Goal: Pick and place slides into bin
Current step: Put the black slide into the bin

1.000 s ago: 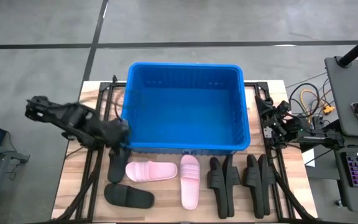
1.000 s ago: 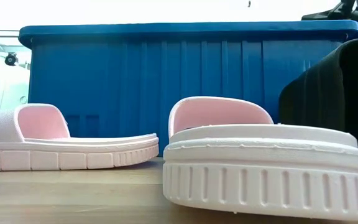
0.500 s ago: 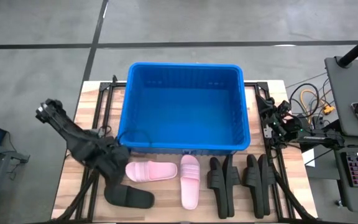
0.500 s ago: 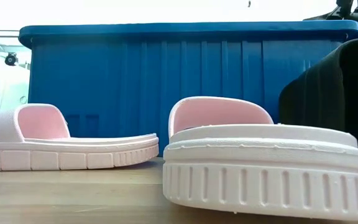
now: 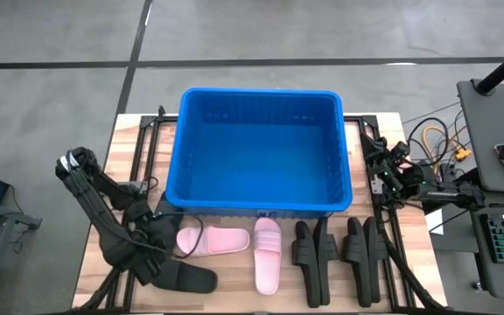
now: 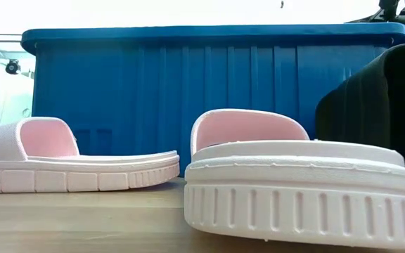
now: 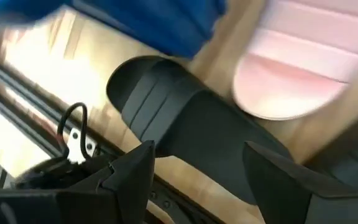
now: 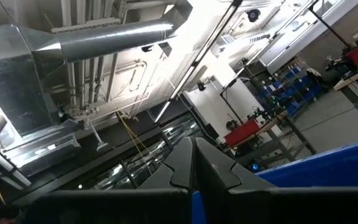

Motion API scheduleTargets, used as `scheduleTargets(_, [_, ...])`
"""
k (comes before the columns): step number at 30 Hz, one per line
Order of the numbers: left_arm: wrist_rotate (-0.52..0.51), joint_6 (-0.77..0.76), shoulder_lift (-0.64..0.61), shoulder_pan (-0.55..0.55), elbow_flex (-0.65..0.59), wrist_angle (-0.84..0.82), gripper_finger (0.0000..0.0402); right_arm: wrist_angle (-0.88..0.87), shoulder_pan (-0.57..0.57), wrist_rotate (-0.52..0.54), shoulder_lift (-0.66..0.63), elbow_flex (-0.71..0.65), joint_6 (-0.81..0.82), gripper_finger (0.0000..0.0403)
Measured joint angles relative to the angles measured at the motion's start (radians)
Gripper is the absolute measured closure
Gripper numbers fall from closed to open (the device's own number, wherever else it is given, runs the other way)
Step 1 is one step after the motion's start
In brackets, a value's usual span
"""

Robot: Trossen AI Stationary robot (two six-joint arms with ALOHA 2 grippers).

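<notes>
Swinging down from beside the bin (image 5: 256,149), the left end effector (image 7: 197,171) now hangs with fingers apart over a black slide (image 7: 185,130), gripping nothing. Beyond it the bin looks empty (no slides in yet), so every slide remains on the desk (image 5: 99,227). Right end effector (image 8: 194,165) waits, closed.

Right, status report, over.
Left gripper open above black slide at table's front left. Right gripper shut, parked beside bin. Bin empty, nothing in the way.
</notes>
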Motion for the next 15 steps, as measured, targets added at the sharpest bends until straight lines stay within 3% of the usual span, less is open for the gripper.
scheduleTargets(15, [-0.022,-0.024,-0.022,-0.026,-0.327,0.186,0.0176,0.0,0.0,-0.006,0.0,0.0,0.026,0.0394])
